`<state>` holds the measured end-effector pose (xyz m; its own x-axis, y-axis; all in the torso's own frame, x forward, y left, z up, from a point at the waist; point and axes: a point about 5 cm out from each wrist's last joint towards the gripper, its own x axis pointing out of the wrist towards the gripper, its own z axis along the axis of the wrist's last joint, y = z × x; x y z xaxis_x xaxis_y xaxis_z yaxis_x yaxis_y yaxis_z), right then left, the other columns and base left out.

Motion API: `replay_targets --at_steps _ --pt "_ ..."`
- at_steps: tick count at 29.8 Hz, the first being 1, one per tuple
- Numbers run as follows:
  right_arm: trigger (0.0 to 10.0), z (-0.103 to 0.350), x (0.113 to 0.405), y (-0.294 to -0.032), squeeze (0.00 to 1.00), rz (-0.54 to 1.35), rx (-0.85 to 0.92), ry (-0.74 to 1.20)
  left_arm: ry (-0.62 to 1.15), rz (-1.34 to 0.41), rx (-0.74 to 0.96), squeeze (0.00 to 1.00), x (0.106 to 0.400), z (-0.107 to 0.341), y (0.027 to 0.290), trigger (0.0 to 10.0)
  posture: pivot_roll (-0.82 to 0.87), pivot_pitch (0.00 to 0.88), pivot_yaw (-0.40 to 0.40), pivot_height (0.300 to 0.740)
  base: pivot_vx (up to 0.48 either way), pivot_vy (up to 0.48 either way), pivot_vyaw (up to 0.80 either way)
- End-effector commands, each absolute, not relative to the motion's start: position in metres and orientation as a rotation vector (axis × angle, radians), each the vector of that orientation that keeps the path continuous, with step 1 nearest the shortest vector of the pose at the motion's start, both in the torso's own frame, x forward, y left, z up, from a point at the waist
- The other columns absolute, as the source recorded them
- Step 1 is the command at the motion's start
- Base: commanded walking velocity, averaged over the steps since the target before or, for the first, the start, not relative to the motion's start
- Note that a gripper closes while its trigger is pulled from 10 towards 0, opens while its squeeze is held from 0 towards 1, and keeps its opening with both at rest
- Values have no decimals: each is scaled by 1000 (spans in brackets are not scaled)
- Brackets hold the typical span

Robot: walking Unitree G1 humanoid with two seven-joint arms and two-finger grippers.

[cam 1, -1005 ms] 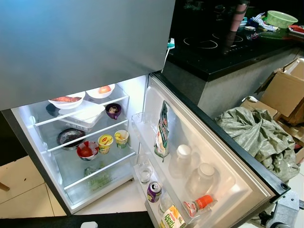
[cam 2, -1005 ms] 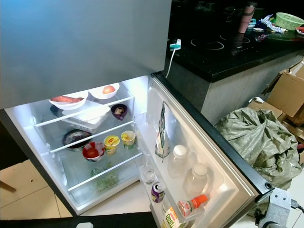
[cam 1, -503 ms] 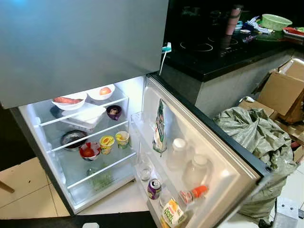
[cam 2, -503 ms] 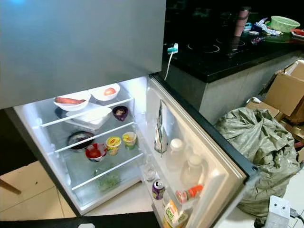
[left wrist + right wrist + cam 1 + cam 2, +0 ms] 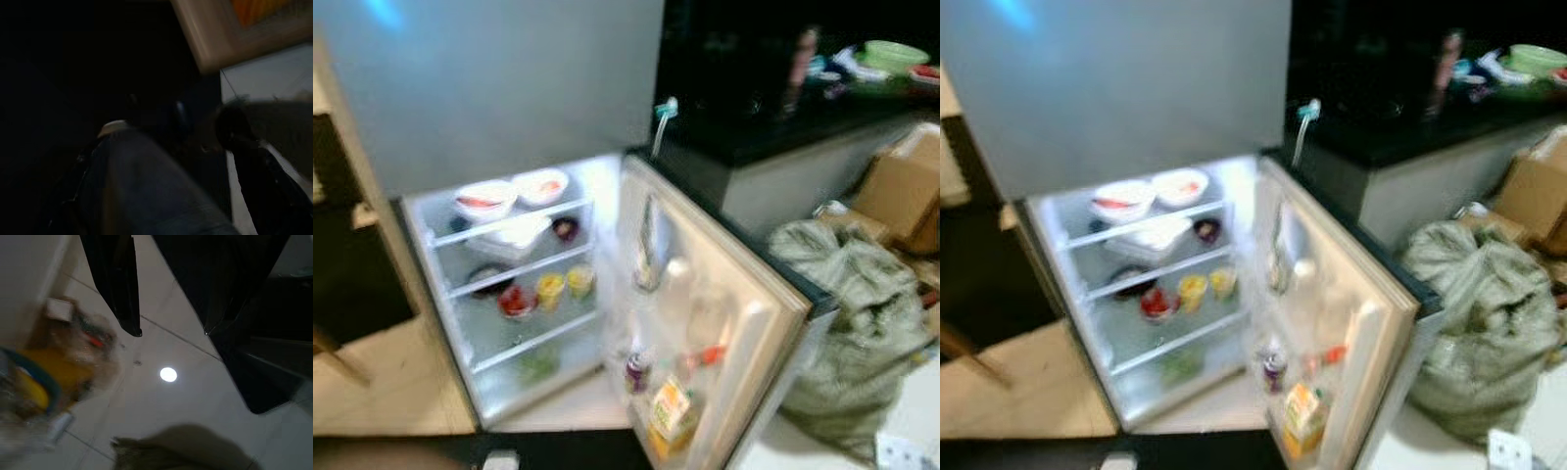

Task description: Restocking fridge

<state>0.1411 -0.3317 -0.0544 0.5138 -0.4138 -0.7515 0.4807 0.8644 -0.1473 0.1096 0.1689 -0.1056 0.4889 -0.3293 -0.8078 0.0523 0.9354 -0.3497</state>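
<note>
Right wrist view shows your right gripper with jaws apart above the tiled floor. The fridge stands open, bowls on its top shelf, juice carton in the door's lowest rack. Left jaws: cannot tell.

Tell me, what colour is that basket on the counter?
The basket is light green, clearest in the left eye view.

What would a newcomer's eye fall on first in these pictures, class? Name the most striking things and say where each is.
First comes the lit fridge compartment with its door swung open to the right, shelves holding bowls and cups. An orange juice carton stands low in the door rack. Right of the fridge, a bulging grey-green sack slumps on the floor below a black counter.
</note>
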Motion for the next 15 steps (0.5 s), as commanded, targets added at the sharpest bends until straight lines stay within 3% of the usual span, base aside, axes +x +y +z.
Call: replay_targets --at_steps 1,10,13,15 --pt "10000 -56 140 -329 0 -533 87 889 1158 -236 -319 0 81 -114 164 10000 -91 0 -72 740 0 0 0" --pt "10000 -55 145 -328 0 -532 86 876 1155 -243 -313 0 82 -114 166 10000 -91 0 -72 740 0 0 0" --pt "10000 -47 155 -334 0 -576 151 795 1156 -247 -311 0 82 -114 165 10000 -90 0 -72 740 0 0 0" --pt "10000 -30 178 -342 0 -613 303 622 1161 -249 -308 0 80 -114 165 10000 -90 0 -71 740 0 0 0"
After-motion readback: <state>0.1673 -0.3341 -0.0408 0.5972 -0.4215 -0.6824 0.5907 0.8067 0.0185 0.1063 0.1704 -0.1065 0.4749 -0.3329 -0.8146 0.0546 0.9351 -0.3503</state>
